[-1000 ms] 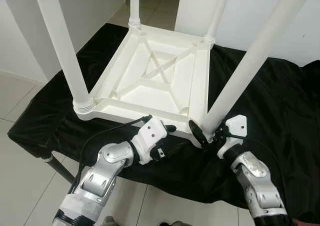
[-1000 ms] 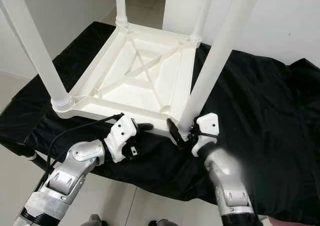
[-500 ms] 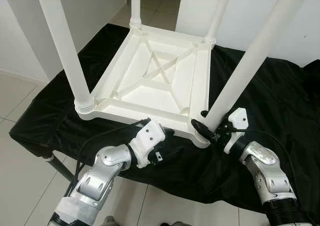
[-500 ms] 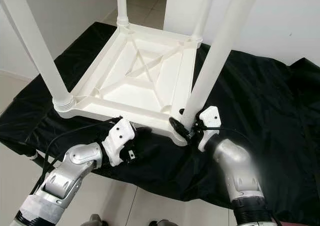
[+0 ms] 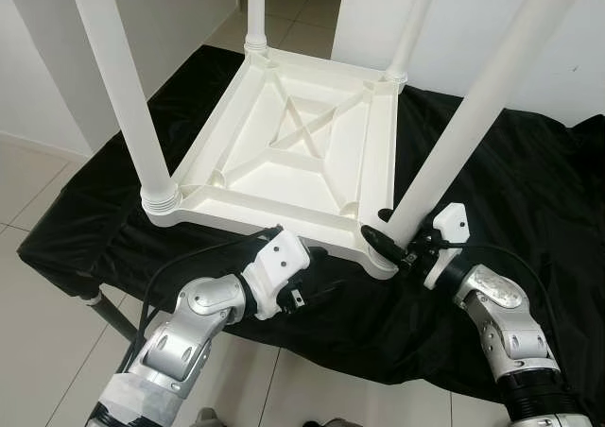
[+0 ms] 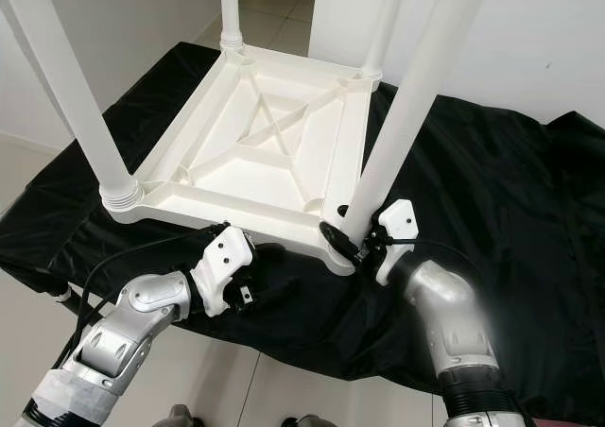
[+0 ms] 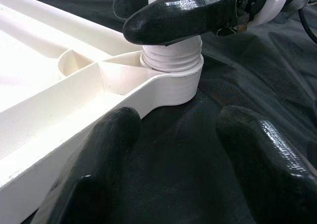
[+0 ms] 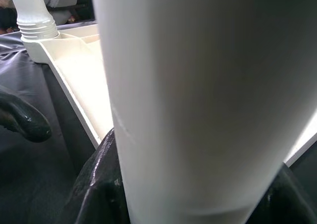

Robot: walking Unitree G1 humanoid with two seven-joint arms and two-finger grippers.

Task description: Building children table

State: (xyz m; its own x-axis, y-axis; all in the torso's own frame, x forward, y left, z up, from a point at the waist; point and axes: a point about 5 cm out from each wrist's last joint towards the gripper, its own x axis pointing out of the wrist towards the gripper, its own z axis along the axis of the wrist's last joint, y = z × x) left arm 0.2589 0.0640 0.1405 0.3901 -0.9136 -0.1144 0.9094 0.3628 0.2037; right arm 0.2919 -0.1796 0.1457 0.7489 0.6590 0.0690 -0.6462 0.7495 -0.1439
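Right now a white plastic table lies upside down on a black cloth, with its 4 legs sticking up. The cloth covers a bench, and a tiled floor is around it.

The right gripper is at the table's near right corner. Its 2 black fingers are squeezed around the bottom of the near right leg, just above the ribbed ring where the leg goes into the corner socket. In the right wrist view the leg is very close, with dark finger pads on both sides of it.

The left gripper sits low on the cloth, just beside the table's near edge and close to that same corner. Its 2 fingers are spread wide apart and hold nothing. One finger is close to the table's edge, but I cannot tell if it touches. The other is over bare cloth.

The near left leg stands at the table's other near corner, well apart from both grippers.
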